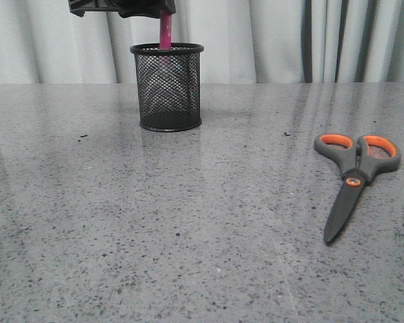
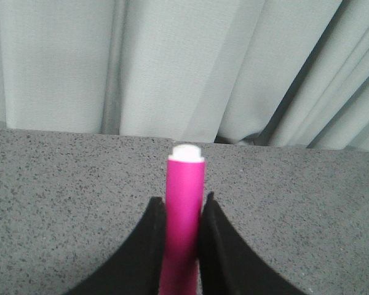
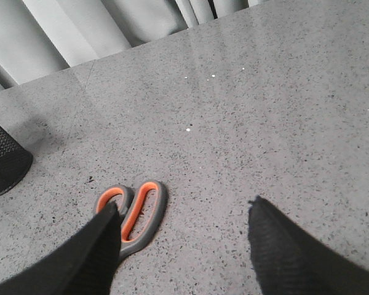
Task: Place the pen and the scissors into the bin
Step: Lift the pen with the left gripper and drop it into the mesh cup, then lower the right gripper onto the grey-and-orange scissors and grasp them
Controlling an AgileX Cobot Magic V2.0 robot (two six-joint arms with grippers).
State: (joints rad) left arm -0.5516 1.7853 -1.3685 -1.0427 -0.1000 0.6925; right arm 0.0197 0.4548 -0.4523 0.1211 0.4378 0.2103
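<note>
The black wire-mesh bin point(image 1: 167, 87) stands upright at the back of the table. My left gripper point(image 1: 163, 10), at the front view's top edge right above the bin, is shut on the magenta pen point(image 1: 165, 32), which hangs upright with its lower end inside the bin's rim. In the left wrist view the pen point(image 2: 184, 215) sits between the fingers point(image 2: 144, 252), whitish cap end outward. The scissors point(image 1: 355, 176) lie flat at the right, orange-lined loops far, blades pointing near. My right gripper point(image 3: 181, 212) is open above the table; the scissors' loops point(image 3: 135, 212) show beside one finger point(image 3: 101, 246).
Grey speckled table point(image 1: 188, 222) with pale curtains behind its far edge. The bin's lower side point(image 3: 3, 163) shows at the edge of the right wrist view. A few small dark specks lie on the table.
</note>
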